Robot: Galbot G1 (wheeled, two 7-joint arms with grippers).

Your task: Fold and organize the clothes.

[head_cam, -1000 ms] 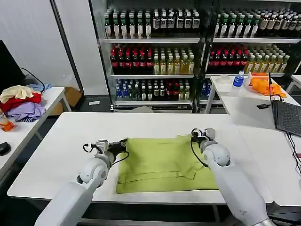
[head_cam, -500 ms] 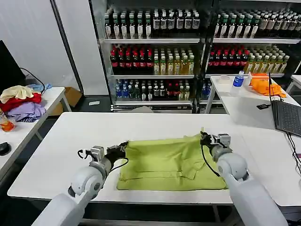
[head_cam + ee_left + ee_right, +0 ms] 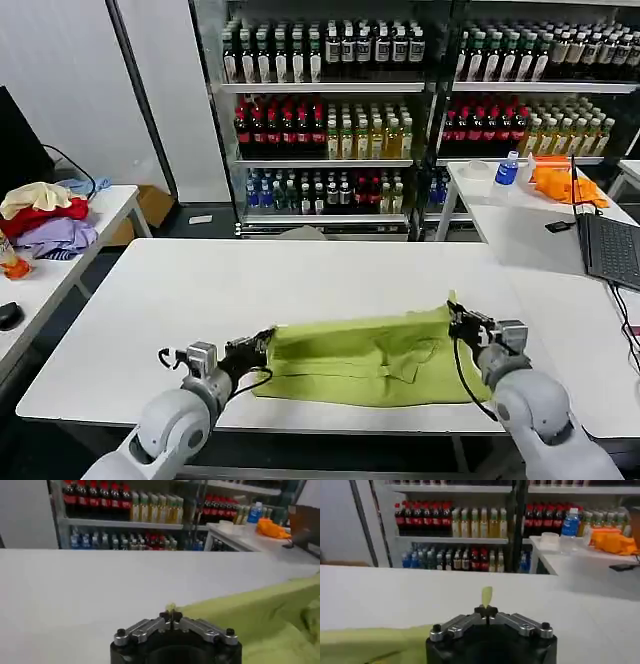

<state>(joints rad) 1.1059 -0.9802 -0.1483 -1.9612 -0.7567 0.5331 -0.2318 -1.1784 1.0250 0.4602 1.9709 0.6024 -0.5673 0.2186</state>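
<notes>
Two rounded, glossy silver-white arms, one each side; a looping black cable runs along each forearm; the left gripper (image 3: 262,343) and right gripper (image 3: 458,318) are black, with grey metal linkage bars and dark screws.

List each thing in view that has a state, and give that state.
T-shirt: far edge lifted off the white table, pinched at both corners.
Left tool: shut on the T-shirt's left corner.
Right tool: shut on its right corner.
Garment pile: heaped on the side table.
Laptop: open.
</notes>
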